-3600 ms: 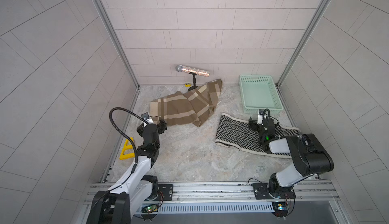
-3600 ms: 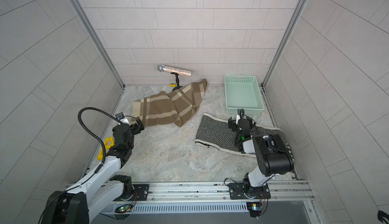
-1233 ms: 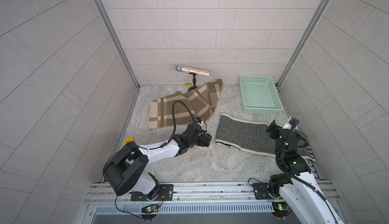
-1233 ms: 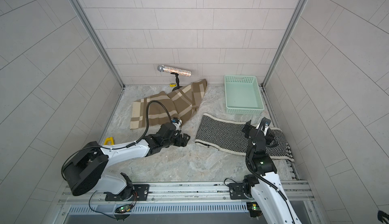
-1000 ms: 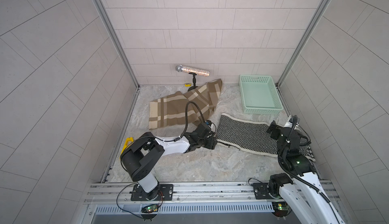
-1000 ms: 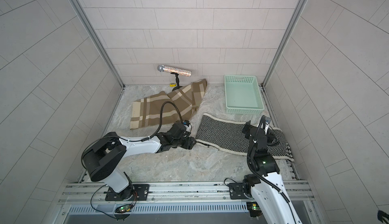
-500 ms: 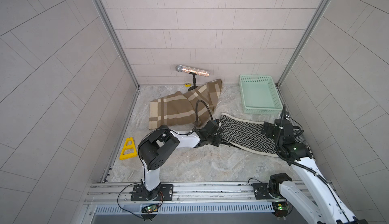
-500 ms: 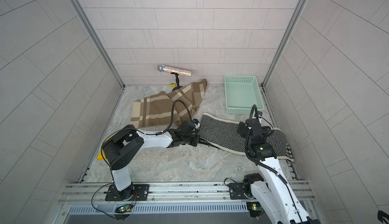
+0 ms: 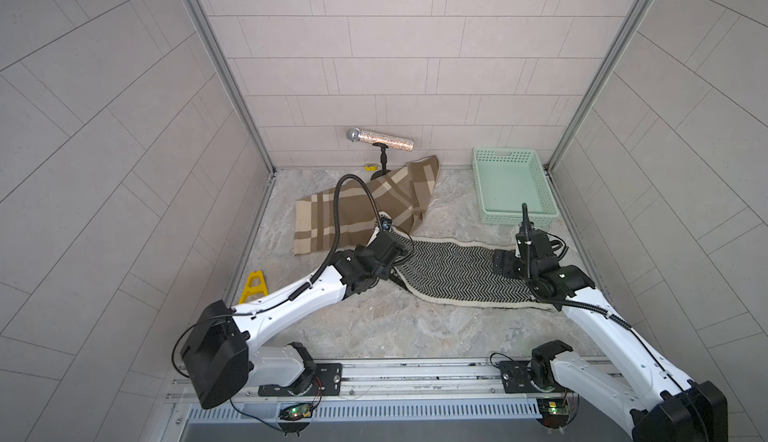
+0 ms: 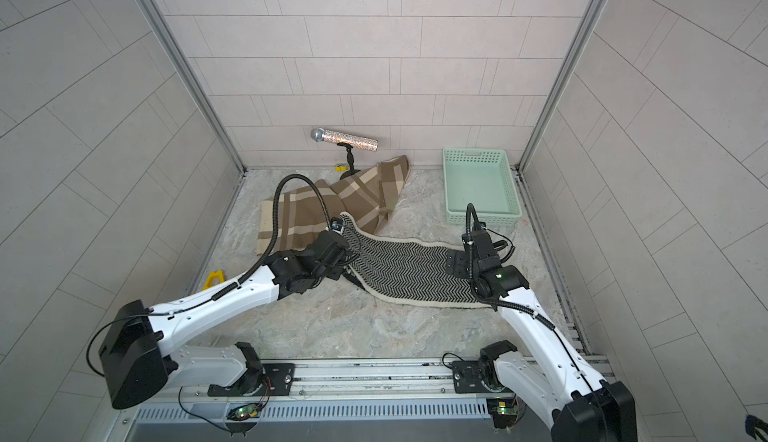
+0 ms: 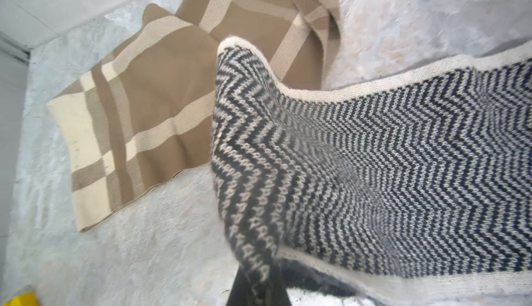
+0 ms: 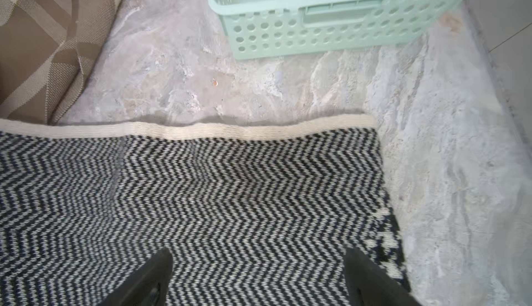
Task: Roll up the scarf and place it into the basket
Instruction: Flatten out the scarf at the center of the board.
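1. Left hand [image 11: 258, 286]: clenched on one end of the black-and-white herringbone scarf [image 9: 457, 271], lifting that end off the marbled surface [image 9: 374, 327].
2. Right hand [image 12: 257, 254]: released, jaws wide apart over the scarf's opposite end. It may be touching the knit, but this is unclear.
3. Scarf: otherwise flat between the two hands, with no roll formed.
4. Mint-green basket [image 9: 517, 216]: empty, just beyond the scarf in the far right corner.

Status: an end is grasped. Rolling and placing in the basket are both outstanding.
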`<state>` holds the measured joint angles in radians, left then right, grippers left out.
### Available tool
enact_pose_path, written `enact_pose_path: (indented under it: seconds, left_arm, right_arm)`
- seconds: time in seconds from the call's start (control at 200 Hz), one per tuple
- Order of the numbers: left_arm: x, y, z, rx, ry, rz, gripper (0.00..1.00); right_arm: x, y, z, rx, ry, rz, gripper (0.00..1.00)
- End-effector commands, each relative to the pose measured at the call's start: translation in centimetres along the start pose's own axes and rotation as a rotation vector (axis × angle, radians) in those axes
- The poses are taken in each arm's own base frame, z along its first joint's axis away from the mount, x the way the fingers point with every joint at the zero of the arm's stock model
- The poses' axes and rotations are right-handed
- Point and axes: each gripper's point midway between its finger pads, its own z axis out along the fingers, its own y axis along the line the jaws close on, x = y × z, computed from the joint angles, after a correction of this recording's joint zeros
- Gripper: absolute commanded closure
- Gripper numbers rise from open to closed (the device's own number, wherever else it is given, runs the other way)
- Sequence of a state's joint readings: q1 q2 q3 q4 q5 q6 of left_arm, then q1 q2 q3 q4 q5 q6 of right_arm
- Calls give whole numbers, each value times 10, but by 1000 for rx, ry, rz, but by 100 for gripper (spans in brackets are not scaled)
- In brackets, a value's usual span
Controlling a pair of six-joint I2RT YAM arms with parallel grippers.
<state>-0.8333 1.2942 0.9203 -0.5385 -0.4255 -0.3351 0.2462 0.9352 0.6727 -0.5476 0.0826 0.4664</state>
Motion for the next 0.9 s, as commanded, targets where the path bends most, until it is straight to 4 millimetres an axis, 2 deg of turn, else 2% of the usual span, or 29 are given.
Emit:
enact_pose_path:
  seconds: [0.0, 0.04, 0.105, 0.17, 0.25, 0.27, 0.33, 0.39, 0.46, 0.6, 0.736, 0.756, 0.896]
  left_arm:
    - [43, 7, 8, -33, 150, 76, 97]
    - [51, -7, 10, 37, 192, 70, 89]
    - [61, -36, 15, 167, 255, 40, 67]
    - [63, -62, 13, 299, 285, -7, 57]
    - [55, -80, 5, 400, 270, -50, 43]
    - [52, -82, 2, 416, 263, -58, 31]
    - [44, -82, -6, 437, 235, -67, 9]
    - [37, -68, -12, 387, 208, -72, 5]
    - [34, -37, -16, 247, 174, -99, 5]
    - [40, 20, -13, 35, 98, -194, 5]
    - [59, 56, 1, 6, 95, -436, 12]
    - [62, 61, 3, 8, 96, -474, 13]
    - [79, 89, 16, -2, 94, -669, 16]
  right_arm:
    - [9, -9, 6, 56, 30, 35, 4]
    - [10, -22, 5, 127, 33, 23, 2]
    - [12, -40, 7, 209, 49, 21, 0]
    - [16, -58, 11, 247, 85, 68, 0]
    - [23, -77, 18, 242, 140, 166, 0]
    - [24, -82, 19, 241, 150, 186, 0]
    - [28, -93, 20, 247, 170, 229, 0]
    - [31, -102, 20, 261, 179, 247, 0]
    - [35, -110, 20, 279, 187, 263, 0]
    - [40, -108, 25, 256, 197, 294, 0]
    - [40, -111, 28, 272, 201, 307, 0]
    - [52, -113, 30, 281, 227, 307, 0]
    - [59, -115, 34, 294, 243, 315, 0]
